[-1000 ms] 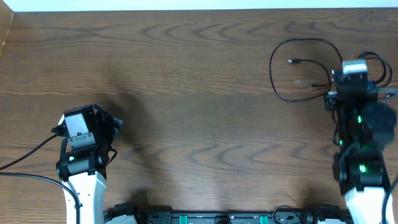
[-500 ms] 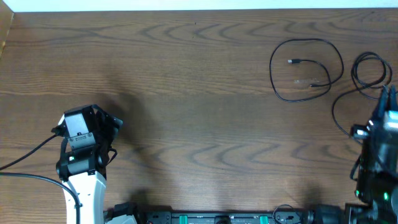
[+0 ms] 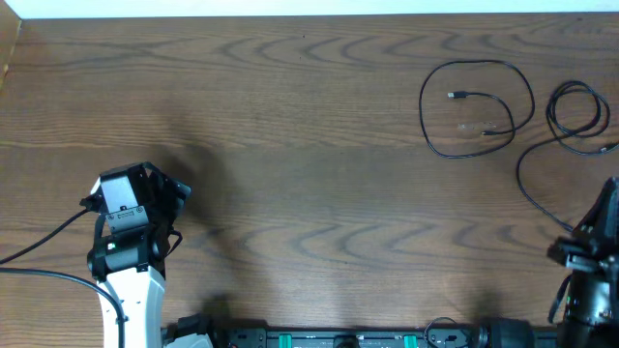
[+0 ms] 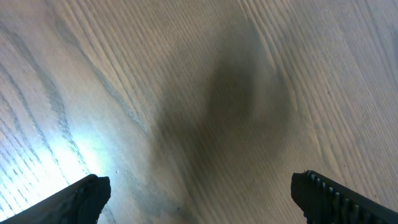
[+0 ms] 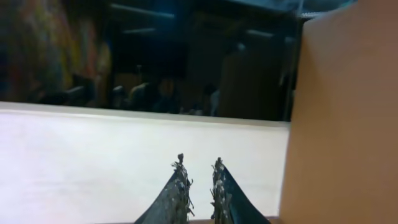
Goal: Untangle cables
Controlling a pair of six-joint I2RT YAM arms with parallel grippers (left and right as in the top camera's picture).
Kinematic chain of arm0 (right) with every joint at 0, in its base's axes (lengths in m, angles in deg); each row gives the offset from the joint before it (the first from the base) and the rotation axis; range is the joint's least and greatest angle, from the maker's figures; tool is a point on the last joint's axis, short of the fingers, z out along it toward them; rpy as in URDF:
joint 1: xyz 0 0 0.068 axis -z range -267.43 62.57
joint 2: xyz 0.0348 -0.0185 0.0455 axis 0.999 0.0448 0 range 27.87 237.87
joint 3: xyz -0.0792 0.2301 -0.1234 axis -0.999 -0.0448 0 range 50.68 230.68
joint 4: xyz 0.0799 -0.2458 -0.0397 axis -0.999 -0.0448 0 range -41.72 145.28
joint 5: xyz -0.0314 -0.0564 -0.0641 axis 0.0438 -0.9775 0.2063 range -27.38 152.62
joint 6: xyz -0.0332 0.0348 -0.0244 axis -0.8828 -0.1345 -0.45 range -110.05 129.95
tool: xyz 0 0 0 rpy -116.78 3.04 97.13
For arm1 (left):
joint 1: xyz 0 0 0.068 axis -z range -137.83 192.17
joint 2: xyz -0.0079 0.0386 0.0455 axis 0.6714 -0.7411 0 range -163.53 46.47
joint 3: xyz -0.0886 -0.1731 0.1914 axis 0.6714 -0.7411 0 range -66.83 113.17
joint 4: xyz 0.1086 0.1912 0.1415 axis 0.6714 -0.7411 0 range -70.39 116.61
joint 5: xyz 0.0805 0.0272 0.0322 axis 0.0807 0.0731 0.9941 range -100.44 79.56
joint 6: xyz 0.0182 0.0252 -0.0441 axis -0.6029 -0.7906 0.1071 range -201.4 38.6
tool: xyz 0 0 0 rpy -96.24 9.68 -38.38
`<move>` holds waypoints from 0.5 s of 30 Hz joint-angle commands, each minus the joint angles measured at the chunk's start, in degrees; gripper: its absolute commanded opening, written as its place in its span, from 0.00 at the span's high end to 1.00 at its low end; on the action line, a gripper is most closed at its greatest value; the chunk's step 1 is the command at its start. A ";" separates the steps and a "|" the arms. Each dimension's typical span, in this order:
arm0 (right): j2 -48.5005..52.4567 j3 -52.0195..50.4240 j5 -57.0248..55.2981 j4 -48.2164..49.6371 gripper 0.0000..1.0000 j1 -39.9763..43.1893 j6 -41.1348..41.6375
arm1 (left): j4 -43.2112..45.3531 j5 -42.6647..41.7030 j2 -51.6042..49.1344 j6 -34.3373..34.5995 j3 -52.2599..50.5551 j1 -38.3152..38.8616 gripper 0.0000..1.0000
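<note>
Two thin black cables lie at the far right of the table. One (image 3: 431, 126) forms a loop with a small plug end (image 3: 452, 95) inside it. A faint whitish strand (image 3: 481, 127) lies within that loop. The other cable (image 3: 571, 121) coils by the right edge and trails down toward my right arm. The two lie apart. My right gripper (image 3: 604, 217) is drawn back at the right front edge, raised and level; in the right wrist view it (image 5: 199, 171) is nearly closed and empty. My left gripper (image 4: 199, 186) is wide open over bare wood at the left (image 3: 160, 198).
The wooden table (image 3: 309, 145) has a white far edge. A tan panel (image 5: 348, 112) stands at the right of the right wrist view. The left arm's thick black leads (image 3: 39, 246) trail off the left front.
My right gripper has pulled back from the cables toward the right front edge and lifted. The right-hand cable, partly under it before, now lies uncovered. The left arm has not moved.
</note>
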 commanded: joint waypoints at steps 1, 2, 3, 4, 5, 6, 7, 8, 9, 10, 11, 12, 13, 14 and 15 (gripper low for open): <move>-2.93 3.10 3.76 -2.86 0.88 -0.28 4.70 | -0.17 0.17 0.37 0.07 0.37 -0.09 0.01; -4.00 3.69 3.69 -4.02 0.88 -0.87 4.68 | -0.17 0.17 0.37 0.07 0.37 -0.09 0.01; -4.87 4.07 3.43 -4.90 0.88 -1.38 4.63 | -0.17 0.17 0.37 0.07 0.37 -0.09 0.01; -5.53 4.37 3.45 -5.55 0.88 -1.79 4.63 | -0.17 0.17 0.37 0.07 0.37 -0.09 0.01; -6.10 4.61 3.48 -6.03 0.88 -2.23 4.63 | -0.17 0.17 0.37 0.07 0.37 -0.09 0.01; -6.71 4.81 3.45 -6.25 0.88 -2.67 4.59 | -0.17 0.17 0.37 0.07 0.37 -0.09 0.01; -7.34 4.96 3.48 -6.34 0.88 -3.13 3.76 | -0.17 0.17 0.37 0.07 0.37 -0.09 0.01; -7.80 5.14 3.45 -6.43 0.87 -3.52 2.60 | -0.17 0.17 0.37 0.07 0.37 -0.09 0.01; -8.24 5.38 3.45 -6.45 0.87 -3.91 1.16 | -0.17 0.17 0.37 0.07 0.37 -0.09 0.01; -8.59 5.68 3.45 -6.43 0.85 -4.26 -0.57 | -0.17 0.17 0.37 0.07 0.37 -0.09 0.01; -8.79 5.97 3.48 -6.40 0.82 -4.46 -2.01 | -0.17 0.17 0.37 0.07 0.37 -0.09 0.01; -8.98 6.29 3.45 -6.38 0.78 -4.57 -3.37 | -0.17 0.17 0.37 0.07 0.37 -0.09 0.01; -9.20 6.62 3.45 -6.43 0.74 -4.57 -4.68 | -0.17 0.17 0.37 0.07 0.37 -0.09 0.01; -9.49 6.91 3.43 -6.54 0.72 -4.55 -5.81 | -0.17 0.17 0.37 0.07 0.37 -0.09 0.01; -9.79 7.21 3.43 -6.88 0.67 -4.55 -6.64 | -0.17 0.17 0.37 0.07 0.37 -0.09 0.01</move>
